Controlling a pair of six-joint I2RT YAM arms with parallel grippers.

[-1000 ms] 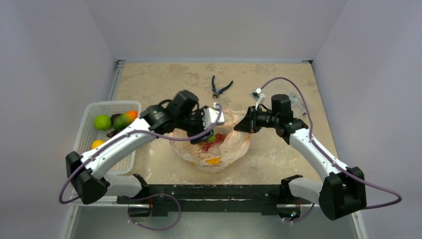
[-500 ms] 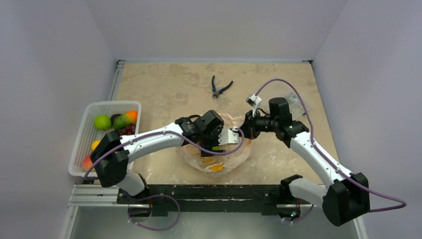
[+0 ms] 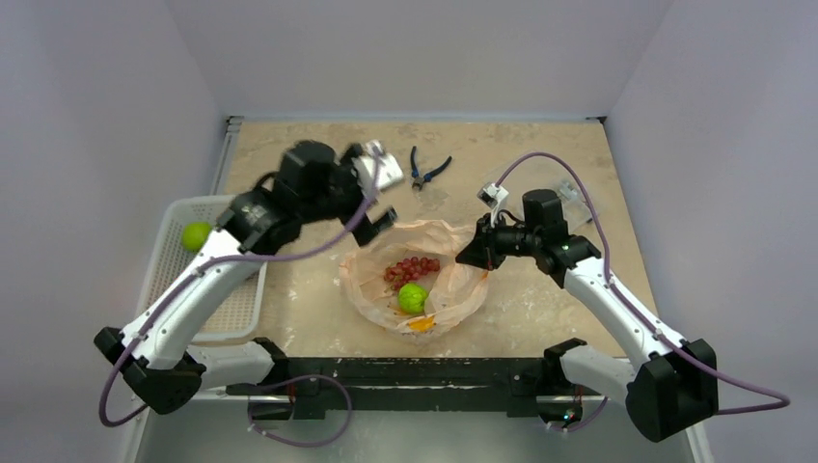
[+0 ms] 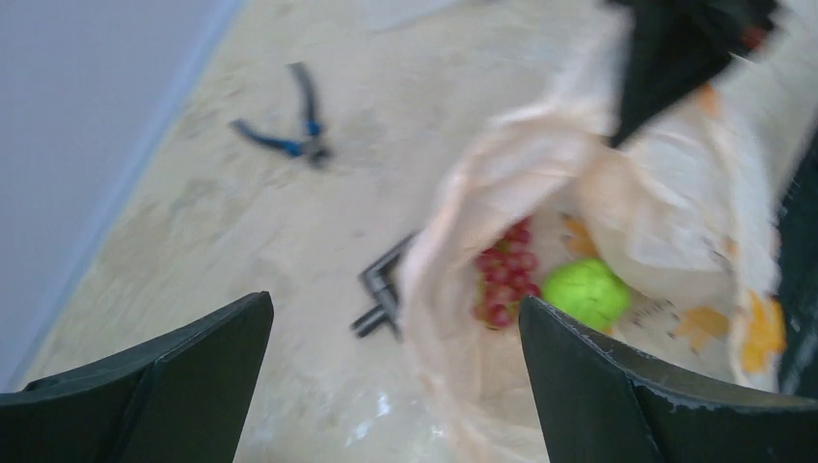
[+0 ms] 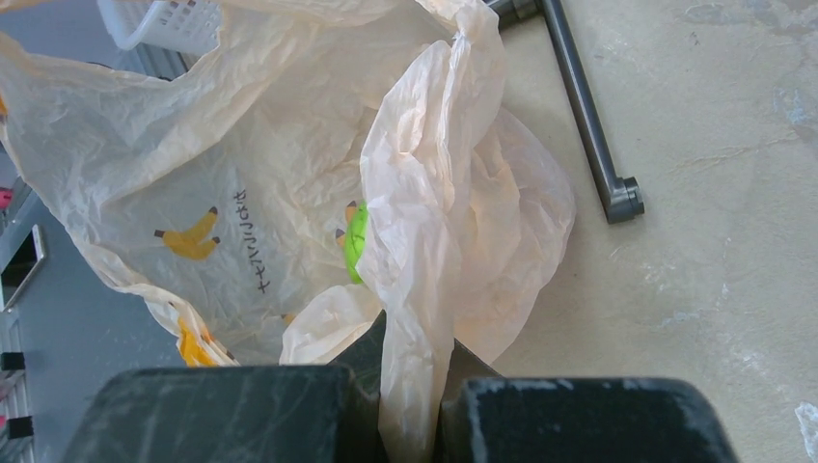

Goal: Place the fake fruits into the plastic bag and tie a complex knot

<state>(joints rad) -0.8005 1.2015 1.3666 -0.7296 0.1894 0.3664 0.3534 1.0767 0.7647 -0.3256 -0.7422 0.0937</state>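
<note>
- While one edge of the plastic bag (image 3: 362, 285) is pinched tight and lifted by the right tool (image 3: 473, 253), the bag's mouth is held open toward the top.
- A green round fruit (image 3: 412, 297) and a bunch of red grapes (image 3: 410, 269) are seen side by side inside the bag.
- The left tool (image 3: 378, 207) is spread wide with nothing held in it. It is raised above the worktop (image 3: 309, 174), just beside the bag's far left edge.
- Another green fruit (image 3: 196, 235) is seen in the white basket (image 3: 236, 313), near its far left corner. Much of the basket is covered by the left arm, so it cannot be told what else is in there.
- The basket is found to the left of the left tool and well apart from the right tool. So the left arm is judged the nearer one for the next pick.
- That fruit is round, so no long side has to be lined up. It can likely be gripped from above.
- No knot is seen yet.
</note>
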